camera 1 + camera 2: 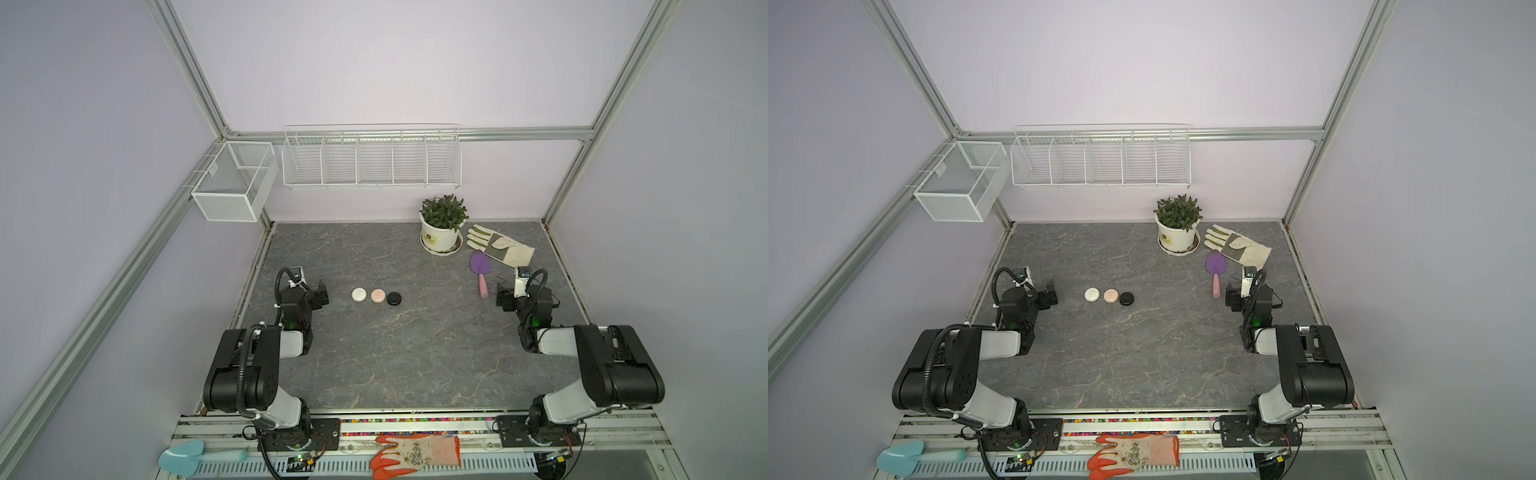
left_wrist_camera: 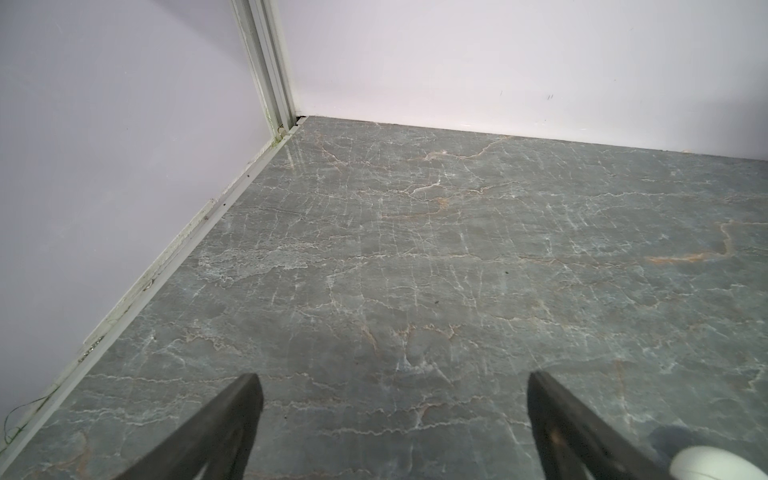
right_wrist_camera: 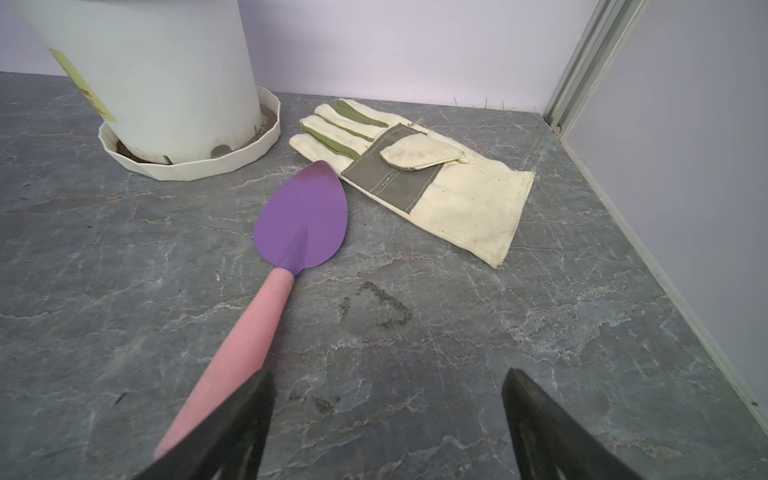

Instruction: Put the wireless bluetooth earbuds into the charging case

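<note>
Three round puck-like charging cases lie in a row on the grey marble table in both top views: white, pink and black, all with lids shut. No earbuds are in view. My left gripper hovers left of the row, open, with bare table between its fingers. The white case shows at the edge of the left wrist view. My right gripper is far to the right, open and empty, with a trowel handle beside one finger.
A purple trowel with a pink handle, a cream work glove and a white potted plant sit at the back right. Wire baskets hang on the back wall. An orange glove and a blue scoop lie on the front rail.
</note>
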Tool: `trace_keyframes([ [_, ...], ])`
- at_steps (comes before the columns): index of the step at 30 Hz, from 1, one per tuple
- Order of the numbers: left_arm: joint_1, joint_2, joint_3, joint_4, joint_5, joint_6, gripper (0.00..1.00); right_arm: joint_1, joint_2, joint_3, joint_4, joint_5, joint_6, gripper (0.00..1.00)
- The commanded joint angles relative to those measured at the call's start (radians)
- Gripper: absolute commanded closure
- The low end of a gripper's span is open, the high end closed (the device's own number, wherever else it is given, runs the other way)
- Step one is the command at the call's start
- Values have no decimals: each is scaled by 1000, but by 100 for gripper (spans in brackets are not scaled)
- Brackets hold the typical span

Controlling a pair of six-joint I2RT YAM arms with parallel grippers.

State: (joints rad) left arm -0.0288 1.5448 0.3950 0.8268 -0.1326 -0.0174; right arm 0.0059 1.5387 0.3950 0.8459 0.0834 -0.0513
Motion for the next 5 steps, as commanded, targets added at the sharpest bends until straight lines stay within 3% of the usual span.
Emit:
trace_keyframes([
  [1,4,3,21,29,10,-4,1,-9,2,15,-13,-20,11,11],
  [5,4,4,14,41,11,-3,1,-10,-1,9,-4,-23,13,11],
])
